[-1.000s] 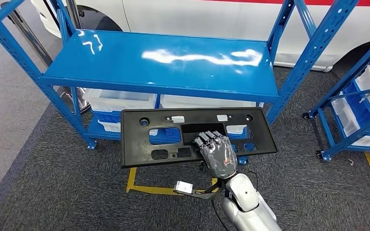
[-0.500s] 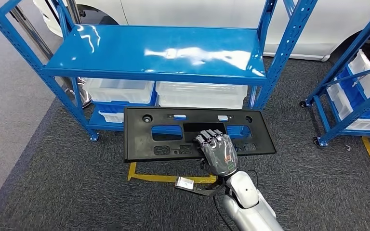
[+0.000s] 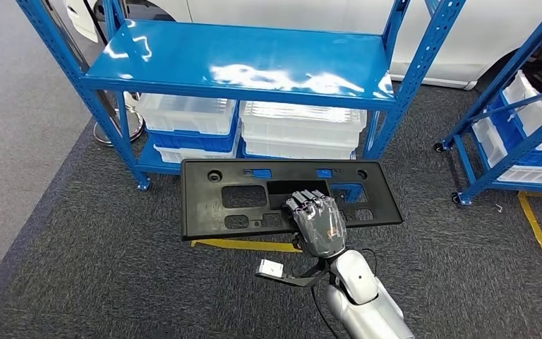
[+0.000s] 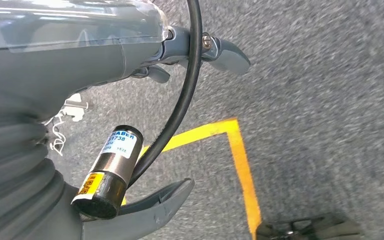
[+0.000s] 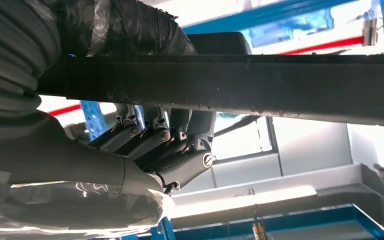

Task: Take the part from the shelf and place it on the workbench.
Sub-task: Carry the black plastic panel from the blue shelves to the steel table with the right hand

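The part is a long flat black plastic panel with several cut-outs, held level over the dark carpet in front of the blue shelf. My right hand grips it at the middle of its near edge, fingers over the top face. In the right wrist view the panel's edge runs across as a dark bar, with my fingers curled around it. My left hand hangs over the floor, fingers apart and holding nothing.
The shelf's top board is bare and glossy; white bins fill its lower level. A second blue rack with bins stands at the right. Yellow floor tape lies under the panel. A white car is parked behind the shelf.
The whole picture has shifted: the camera has drawn back, so the shelf sits further up and its lower bins show. The panel stays in my right hand, the grip unchanged.
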Available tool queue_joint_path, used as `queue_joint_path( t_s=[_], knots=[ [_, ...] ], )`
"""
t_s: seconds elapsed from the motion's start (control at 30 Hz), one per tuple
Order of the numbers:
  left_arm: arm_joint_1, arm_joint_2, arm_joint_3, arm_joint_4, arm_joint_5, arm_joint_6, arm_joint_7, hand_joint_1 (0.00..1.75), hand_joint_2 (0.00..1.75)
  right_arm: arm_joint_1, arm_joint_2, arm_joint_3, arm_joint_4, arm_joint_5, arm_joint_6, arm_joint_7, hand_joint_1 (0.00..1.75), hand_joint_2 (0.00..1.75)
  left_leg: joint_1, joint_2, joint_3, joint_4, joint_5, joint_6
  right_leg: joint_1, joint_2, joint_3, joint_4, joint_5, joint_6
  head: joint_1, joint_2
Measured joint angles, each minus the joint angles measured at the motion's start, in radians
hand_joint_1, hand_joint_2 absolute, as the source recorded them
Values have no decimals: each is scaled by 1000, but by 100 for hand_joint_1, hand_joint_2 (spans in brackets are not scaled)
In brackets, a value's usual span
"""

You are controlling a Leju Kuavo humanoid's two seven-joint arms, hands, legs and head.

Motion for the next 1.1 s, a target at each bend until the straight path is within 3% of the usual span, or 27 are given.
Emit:
queue_joint_path(
  t_s=[0.03, 0.07, 0.13, 0.17, 0.23, 0.27, 0.33, 0.4, 0.43, 0.5, 0.53, 0.6, 0.63, 0.7, 0.73, 0.8, 0.9, 0.93, 0.97, 1.0, 1.07, 1.1],
  knots=[
    [0, 0, 0, 0, 0, 0, -1, 0, 175, 0, 0, 0, 1, 0, 0, 0, 166, 175, 0, 0, -15, 7, 7, -3, 0, 0, 44, -49, 25, -2, 0, 0],
    [1, 0, 0, 0, 0, 0, -2, 0, 175, -2, 0, 0, 1, 0, 0, 1, 166, 175, -1, -1, -29, 15, 13, -7, 2, 0, 94, -116, 30, -6, 0, 0],
    [2, 0, 1, 0, 0, 0, -4, 0, 175, -4, 1, 0, 0, -1, 0, 2, 166, 175, -4, -1, -46, 26, 25, -17, 6, 0, 167, -231, 8, -13, 0, 0],
    [2, 0, 2, 0, 0, 0, -4, 0, 175, -4, 1, 0, 0, -1, 0, 2, 166, 175, -4, -1, -51, 27, 33, -23, 10, 0, 178, -257, -3, -17, 0, 0],
    [3, 0, 4, 0, 0, 0, -5, 0, 175, -4, 1, 0, 0, -1, 0, 2, 166, 175, -2, -2, -58, 28, 45, -36, 9, -2, 169, -267, 9, -29, 0, 0],
    [4, 1, 4, 0, 0, 0, -4, 0, 175, -4, 2, 0, 0, -1, 0, 2, 166, 175, -1, -3, -65, 37, 31, -42, 7, -3, 161, -269, 20, -38, 0, 0],
    [7, 1, 6, 0, 0, 0, -4, 0, 175, -4, 2, 0, 0, -1, 0, 3, 166, 175, 4, -7, -90, 106, -49, -51, 2, -7, 138, -272, 44, -52, -1, 0],
    [8, 1, 6, 0, 0, 0, -5, 0, 175, -4, 2, 0, 1, -1, 0, 3, 166, 175, 8, -7, -116, 227, -140, -61, 2, -7, 107, -269, 67, -57, -1, 0],
    [7, 1, 6, 0, 0, 0, -5, 0, 175, -4, 2, 0, 1, -1, 0, 3, 166, 175, 10, -7, -118, 275, -156, -65, 2, -7, 90, -267, 79, -56, -1, 0],
    [7, 1, 6, 0, 0, 0, -5, 0, 175, -4, 2, 0, 3, -1, 0, 4, 166, 175, 15, -7, -81, 284, -123, -69, 0, -8, 57, -261, 100, -51, -1, 0],
    [7, 1, 6, 0, 0, 0, -5, 0, 175, -4, 2, 0, 3, -1, 0, 4, 166, 175, 16, -7, -38, 239, -96, -70, -1, -7, 42, -257, 110, -48, -1, 0],
    [3, 2, 6, 0, 0, 1, -5, 0, 175, -4, 3, 0, 2, -1, 0, 5, 166, 175, 16, -10, 64, 99, -93, -65, 0, -7, 22, -249, 126, -37, -1, 0],
    [2, 2, 6, 0, 0, 1, -5, 0, 175, -6, 3, 0, 2, -2, 0, 6, 166, 175, 14, -12, 98, 44, -104, -59, 0, -7, 17, -249, 135, -31, 0, 0],
    [1, 2, 6, 0, 0, 1, -5, 0, 175, -10, 5, 0, 4, -5, 0, 7, 166, 175, 8, -14, 112, 2, -112, -44, 1, -8, 14, -256, 156, -17, 0, 0],
    [1, 1, 6, 0, 0, 1, -5, 0, 175, -13, 6, 0, 5, -6, 0, 7, 166, 175, 9, -13, 105, 0, -101, -35, 0, -7, 11, -260, 164, -11, 0, 0],
    [2, 0, 7, 0, 0, 1, -5, 0, 175, -17, 6, 0, 11, -8, 0, 7, 166, 175, 12, -8, 89, -7, -76, -15, -1, -3, -2, -239, 128, -1, 1, 0],
    [2, 1, 8, 0, 1, 0, -5, 0, 175, -24, 7, 0, 21, -10, 0, 8, 166, 175, 9, -5, 45, -8, -38, 3, -2, 0, -40, -80, -23, 2, 2, 0],
    [3, 1, 9, 0, 1, 0, -5, 0, 175, -26, 7, 0, 24, -10, 0, 10, 166, 175, 6, -5, 28, -6, -27, 3, -1, 0, -47, -18, -52, 1, 2, 0],
    [3, 1, 9, 0, 0, -1, -6, 0, 175, -28, 7, 0, 28, -11, 0, 11, 166, 175, 4, -5, 11, -4, -16, 2, 0, 0, -43, 18, -53, -1, 2, 0],
    [4, 1, 9, 0, 0, -1, -6, 0, 175, -29, 7, 0, 31, -12, 0, 14, 166, 175, 2, -5, -5, -2, -5, 2, 1, 0, -25, 27, -34, -4, 2, 0],
    [5, 1, 9, 0, -1, -2, -6, 0, 175, -34, 8, 0, 35, -14, 0, 20, 166, 175, -2, -5, -34, 5, 13, -1, 7, 0, 61, -61, 17, -18, 2, 0],
    [5, 1, 9, 0, -1, -1, -6, 0, 175, -37, 10, 0, 35, -16, 0, 22, 166, 175, -4, -5, -45, 9, 21, -4, 11, 0, 117, -139, 20, -26, 2, 0]
  ],
)
